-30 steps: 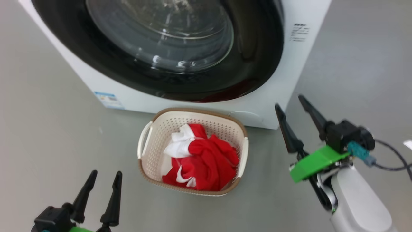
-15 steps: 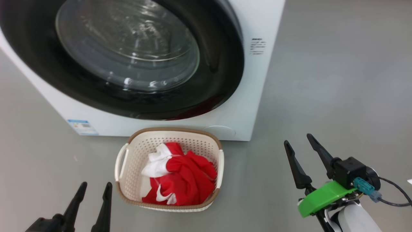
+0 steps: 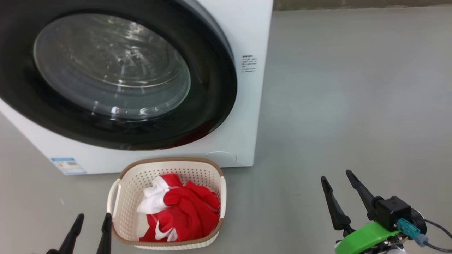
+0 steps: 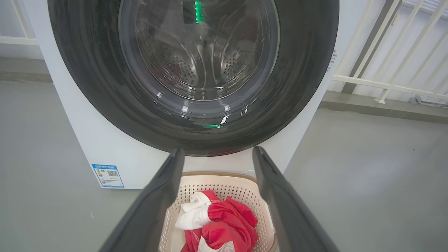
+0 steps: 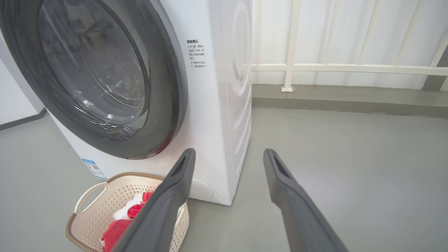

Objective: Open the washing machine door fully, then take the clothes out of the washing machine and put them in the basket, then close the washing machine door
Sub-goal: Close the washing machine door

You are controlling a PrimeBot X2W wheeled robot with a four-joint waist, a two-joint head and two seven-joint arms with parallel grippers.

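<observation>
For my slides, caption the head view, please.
Washing machine door shut, red clothes in the basket, left pincer and right pincer open and empty.

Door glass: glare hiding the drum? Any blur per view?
Head view: white glints low on the washing machine door glass, red tint on its rim, inside hazy. Left wrist view: green reflections, drum holes readable, left gripper soft. Right wrist view: washing machine print sharp, right gripper soft.
</observation>
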